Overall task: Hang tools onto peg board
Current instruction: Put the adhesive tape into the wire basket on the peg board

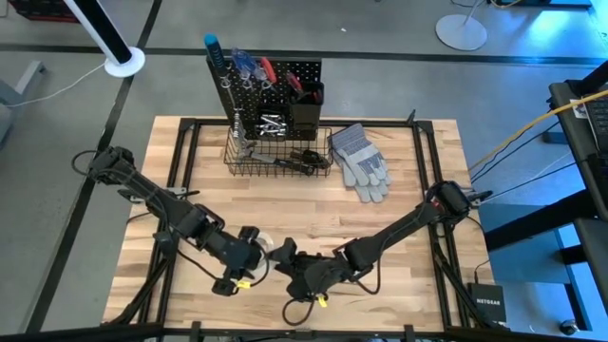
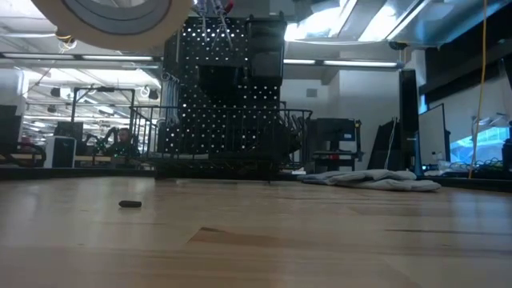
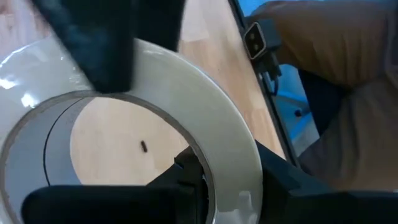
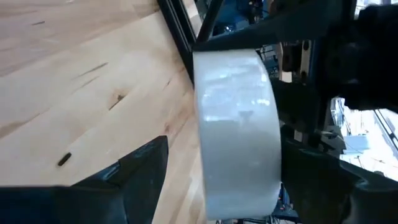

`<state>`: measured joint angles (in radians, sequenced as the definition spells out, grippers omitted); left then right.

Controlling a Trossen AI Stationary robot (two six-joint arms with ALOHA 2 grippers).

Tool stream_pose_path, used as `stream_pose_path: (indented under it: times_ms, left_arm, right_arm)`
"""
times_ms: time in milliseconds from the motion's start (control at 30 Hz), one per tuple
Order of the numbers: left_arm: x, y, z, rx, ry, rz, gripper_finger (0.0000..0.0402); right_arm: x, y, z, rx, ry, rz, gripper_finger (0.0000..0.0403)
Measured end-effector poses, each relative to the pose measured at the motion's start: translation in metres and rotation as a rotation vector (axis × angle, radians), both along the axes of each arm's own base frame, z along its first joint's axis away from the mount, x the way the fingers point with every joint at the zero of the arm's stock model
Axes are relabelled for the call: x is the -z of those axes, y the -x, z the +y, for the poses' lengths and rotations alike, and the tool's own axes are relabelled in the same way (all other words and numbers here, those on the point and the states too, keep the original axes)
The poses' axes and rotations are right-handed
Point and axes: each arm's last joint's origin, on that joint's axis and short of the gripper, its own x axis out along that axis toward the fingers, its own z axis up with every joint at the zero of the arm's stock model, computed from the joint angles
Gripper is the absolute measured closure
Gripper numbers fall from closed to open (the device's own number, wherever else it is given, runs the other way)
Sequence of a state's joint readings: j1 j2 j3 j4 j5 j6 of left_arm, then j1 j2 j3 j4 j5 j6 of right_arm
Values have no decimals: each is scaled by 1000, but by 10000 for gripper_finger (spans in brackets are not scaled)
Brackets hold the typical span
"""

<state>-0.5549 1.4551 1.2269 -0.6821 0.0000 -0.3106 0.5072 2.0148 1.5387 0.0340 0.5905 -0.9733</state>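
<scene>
The peg board [image 1: 275,90] stands upright at the table's [image 1: 399,223] far edge, left of centre. Both arms meet near the front edge. The left gripper [image 1: 255,249] is clamped on the white tape roll [image 1: 278,249], one finger through its core, above the tabletop. The right gripper [image 1: 290,261] stands partly open just beside the roll. Keep the roll level, close the right gripper on it, then open the left to hand it over.

White tape roll [image 2: 112,20] hangs at top left, close to camera. Black peg board [image 2: 224,88] w/ wire basket [image 2: 232,144] stands far centre; grey gloves [image 2: 372,179] far right; small dark speck [image 2: 130,204] on wooden table [image 2: 320,240], near left.
</scene>
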Motion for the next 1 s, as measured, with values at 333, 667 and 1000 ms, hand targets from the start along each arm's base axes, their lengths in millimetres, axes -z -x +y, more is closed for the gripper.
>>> stream_pose_path:
  times_ms: [333, 667, 1000]
  left_arm:
    - [-1, -2, 0, 9, 18, -5, 325]
    - [-10, 2, 16, -32, -12, 27, 268]
    - [-70, 56, 46, -291, -101, -247, 251]
  right_arm:
    - [-1, -7, -11, -32, -34, -2, 182]
    - [-2, -4, -7, 58, -9, -30, 229]
    - [-38, 3, -25, 287, -96, -173, 229]
